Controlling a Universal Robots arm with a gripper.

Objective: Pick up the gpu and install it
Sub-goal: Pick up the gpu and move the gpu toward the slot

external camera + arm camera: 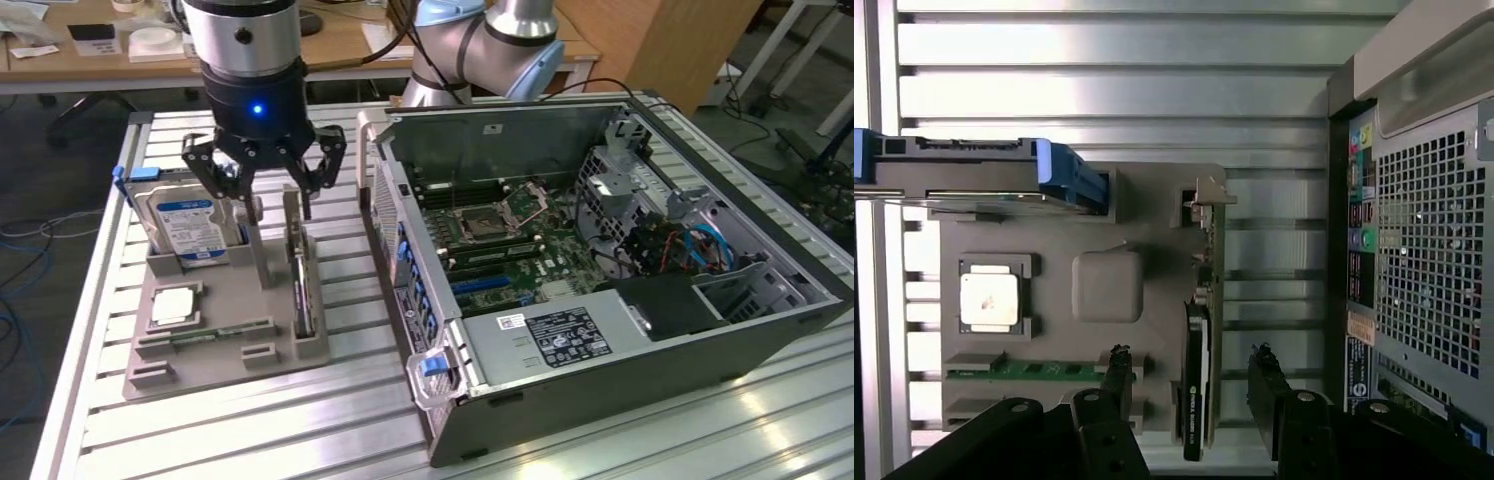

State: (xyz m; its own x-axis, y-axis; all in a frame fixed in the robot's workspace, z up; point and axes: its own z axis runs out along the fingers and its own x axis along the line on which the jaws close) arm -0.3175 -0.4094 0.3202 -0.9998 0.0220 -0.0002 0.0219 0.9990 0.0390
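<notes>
We are noting the gripper (pixel 275 200), jaws spread wide either side of the gpu (pixel 302 285), which is standing on edge in the tray (pixel 220 300), at the exterior view's left of the case (pixel 747 335). The fingers (pixel 248 195) leave its far end in view, and its lettering is unreadable.

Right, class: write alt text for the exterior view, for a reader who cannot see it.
A robot arm's open gripper hangs just above the gpu, which stands on edge in a grey holder tray beside a hard drive. On the exterior view's right, an open computer case sits on the same slatted metal table.
</notes>
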